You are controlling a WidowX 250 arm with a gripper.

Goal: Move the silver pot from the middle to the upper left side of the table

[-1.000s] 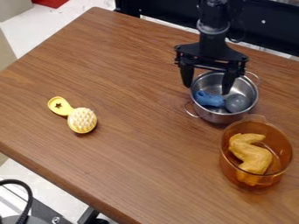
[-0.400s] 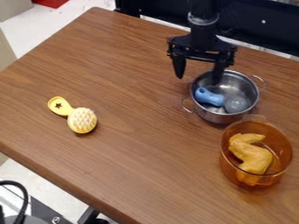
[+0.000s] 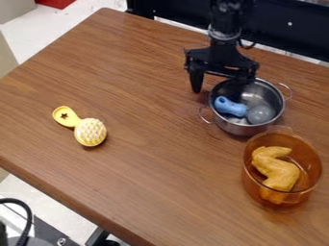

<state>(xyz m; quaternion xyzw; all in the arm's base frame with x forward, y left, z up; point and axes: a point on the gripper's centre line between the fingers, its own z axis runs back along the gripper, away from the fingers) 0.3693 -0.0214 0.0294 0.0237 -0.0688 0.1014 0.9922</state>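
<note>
We want to grab the silver pot (image 3: 243,129) by its far left side wall, so one finger should go down inside the rim and the other just outside it. The pot sits right of the middle of the surface (image 3: 141,91), with a blue toy (image 3: 230,106) and a gray ball (image 3: 260,114) in it. The claw (image 3: 219,88) is wide, with nothing held in it. One finger hangs outside the pot on the left, and the other is over its inside, so the rim looks to be between them. We should line up with the rim first, then go down slowly, and keep the inside finger off the blue toy. We think the small handle (image 3: 201,114) could bump the outside finger if we come too far down that side. Once we pinch, we should squeeze firmly and lift just a little, since a pot held by one edge may tip and roll its toys. The arm (image 3: 225,30) comes in from the top edge, and its claw points down at the far left part of the rim.
</note>
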